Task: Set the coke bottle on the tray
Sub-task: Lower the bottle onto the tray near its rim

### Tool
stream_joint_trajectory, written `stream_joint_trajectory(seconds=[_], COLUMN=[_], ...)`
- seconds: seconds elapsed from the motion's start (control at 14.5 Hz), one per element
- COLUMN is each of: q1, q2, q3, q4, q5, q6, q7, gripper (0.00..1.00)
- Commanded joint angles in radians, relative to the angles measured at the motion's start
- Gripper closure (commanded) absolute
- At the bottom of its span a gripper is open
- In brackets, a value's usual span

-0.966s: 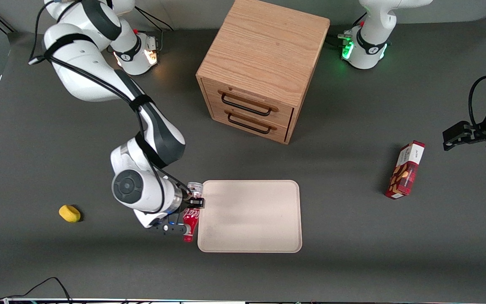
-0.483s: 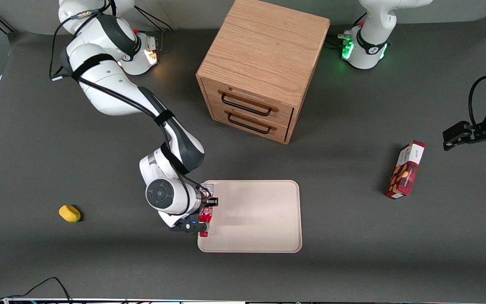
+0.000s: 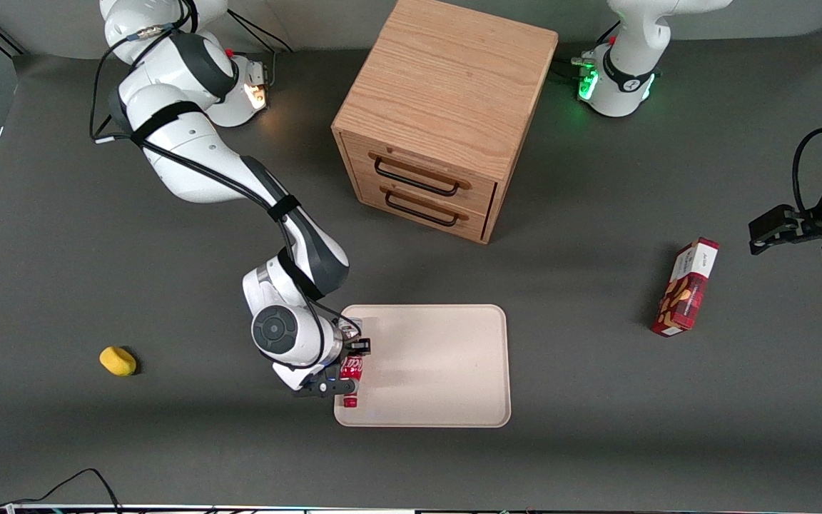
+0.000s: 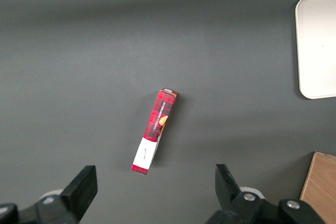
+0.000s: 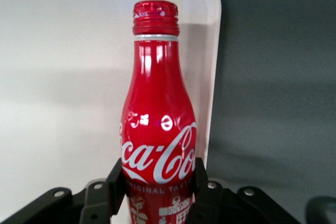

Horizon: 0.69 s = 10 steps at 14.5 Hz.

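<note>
My right gripper is shut on the coke bottle, a slim red bottle with white script. It holds the bottle over the working arm's end of the cream-beige tray, just inside the rim, neck pointing toward the front camera. In the right wrist view the fingers clamp the bottle's body from both sides, with the tray beneath it and the tray's rim beside the bottle. I cannot tell whether the bottle touches the tray.
A wooden two-drawer cabinet stands farther from the front camera than the tray. A red snack box lies toward the parked arm's end, also in the left wrist view. A yellow object lies toward the working arm's end.
My gripper has lowered the bottle at the tray's edge, moving it only a little sideways. Most of the move came first, with only a slight shift in the last half second.
</note>
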Motion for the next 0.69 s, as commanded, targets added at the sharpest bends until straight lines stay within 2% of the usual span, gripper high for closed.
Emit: stream_joint_trajectory(seconds=[0.0, 0.07, 0.14, 0.21, 0.62], q1=[0.019, 0.019, 0.02, 0.028, 0.033], q2=[0.024, 0.025, 0.025, 0.025, 0.039], q3=[-0.015, -0.015, -0.02, -0.021, -0.026], q4=[0.043, 0.042, 0.039, 0.037, 0.036], q5=[0.015, 0.013, 0.003, -0.016, -0.021], q6=[0.008, 0.011, 0.018, 0.026, 0.058], q7=[-0.019, -0.019, -0.024, -0.022, -0.022], gripper=[0.58, 0.25, 0.0, 0.0, 0.0])
